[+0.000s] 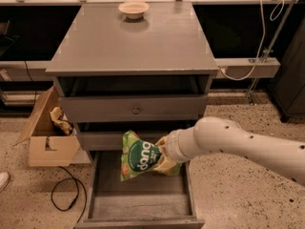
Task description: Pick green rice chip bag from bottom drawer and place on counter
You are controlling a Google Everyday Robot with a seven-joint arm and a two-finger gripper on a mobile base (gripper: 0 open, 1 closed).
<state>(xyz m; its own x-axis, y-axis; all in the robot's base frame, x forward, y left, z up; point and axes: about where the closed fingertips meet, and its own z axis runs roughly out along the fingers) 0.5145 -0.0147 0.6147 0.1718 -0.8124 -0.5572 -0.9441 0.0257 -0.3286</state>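
Observation:
The green rice chip bag [139, 155] hangs in the air above the open bottom drawer [138, 202], in front of the middle drawer. It is light green with a dark green round patch and white lettering. My gripper [163, 155] is at the bag's right side at the end of the white arm [238, 144], which comes in from the right. It is shut on the bag and holds it clear of the drawer floor. The counter [138, 39] is the flat grey cabinet top, well above the bag.
A cream bowl [134, 8] stands at the back of the counter. An open cardboard box [47, 128] with crumpled yellowish paper sits on the floor left of the cabinet. A black cable [64, 194] lies in front of it. A grey shelf [248, 68] juts out right.

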